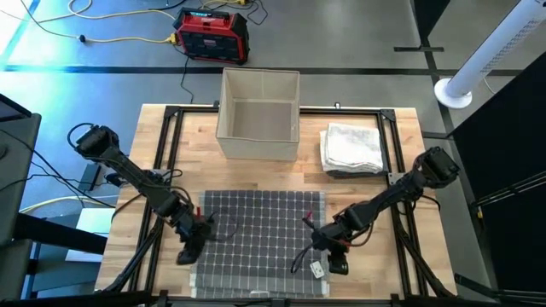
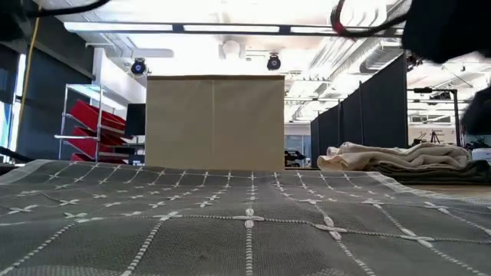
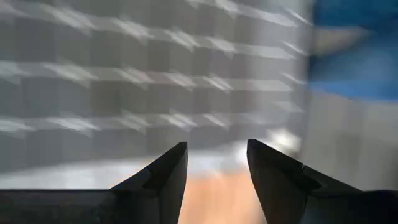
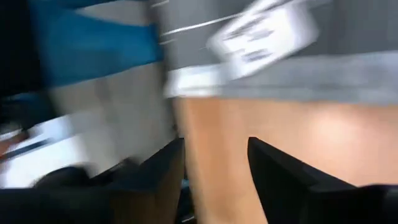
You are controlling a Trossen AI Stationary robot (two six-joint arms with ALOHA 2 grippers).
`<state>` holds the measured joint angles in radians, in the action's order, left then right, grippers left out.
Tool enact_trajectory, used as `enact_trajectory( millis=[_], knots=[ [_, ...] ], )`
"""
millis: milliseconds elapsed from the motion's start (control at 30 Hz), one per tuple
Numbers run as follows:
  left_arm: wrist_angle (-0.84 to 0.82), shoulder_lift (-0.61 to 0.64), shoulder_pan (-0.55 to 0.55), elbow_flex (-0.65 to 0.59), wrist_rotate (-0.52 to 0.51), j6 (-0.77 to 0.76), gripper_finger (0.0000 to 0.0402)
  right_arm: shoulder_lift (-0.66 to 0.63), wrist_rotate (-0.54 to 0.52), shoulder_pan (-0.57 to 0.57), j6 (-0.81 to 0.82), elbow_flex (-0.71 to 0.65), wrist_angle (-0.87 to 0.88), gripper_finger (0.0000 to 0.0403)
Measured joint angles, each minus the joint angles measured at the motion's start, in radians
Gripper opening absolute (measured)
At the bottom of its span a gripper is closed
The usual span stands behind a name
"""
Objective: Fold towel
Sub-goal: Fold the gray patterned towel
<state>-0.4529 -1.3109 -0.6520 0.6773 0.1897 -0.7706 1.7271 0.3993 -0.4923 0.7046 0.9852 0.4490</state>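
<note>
Grey towel [image 1: 260,239] flat, near edge cropped; both fingers [image 3: 163,177] apparently narrowly parted, empty.

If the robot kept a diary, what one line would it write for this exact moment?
step: reaching for corners | grey towel: flat, folded once | left gripper: open, near-left corner | right gripper: open, near-right corner | folded towels: beside box

High view: straight down on my whole surface [image 1: 162,136], both arms in it.
Low view: level across the grey checked towel [image 2: 245,222], very close, toward the beige box [image 2: 215,123].
Wrist views: past my fingers [image 3: 165,180], close over the towel's edge.
Shared: towel, box, folded towel stack [image 1: 352,148].
</note>
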Motion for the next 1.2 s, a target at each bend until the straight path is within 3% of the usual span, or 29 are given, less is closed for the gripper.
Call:
enact_trajectory(
  millis=[100,233,433,667,833,1033,1200],
  knots=[
    [0.010,-0.001,0.028,-0.042,-0.129,0.014,0.0127,0.000,-0.123,0.054,-0.052,0.000,0.012,0.0014],
    [0.160,-0.002,0.061,-0.161,-0.153,-0.065,0.0078,0.003,-0.251,0.133,-0.076,-0.010,-0.014,0.0008],
    [0.239,-0.001,0.039,-0.235,-0.170,-0.167,0.0006,0.004,-0.266,0.183,-0.002,-0.105,-0.059,0.0001],
    [0.340,-0.015,0.050,-0.236,-0.173,-0.094,0.0011,-0.066,-0.232,0.122,0.079,-0.164,-0.022,0.0000],
    [0.310,0.018,0.092,-0.172,-0.153,-0.040,0.0006,-0.246,-0.276,0.114,0.063,-0.142,0.115,0.0000],
    [0.061,0.095,0.181,-0.068,-0.310,0.146,0.0008,-0.454,-0.450,0.135,0.002,-0.141,0.376,0.0003],
    [-0.006,0.161,0.281,-0.046,-0.415,0.335,0.0038,-0.531,-0.440,0.172,-0.041,-0.196,0.471,0.0045]
  ],
)
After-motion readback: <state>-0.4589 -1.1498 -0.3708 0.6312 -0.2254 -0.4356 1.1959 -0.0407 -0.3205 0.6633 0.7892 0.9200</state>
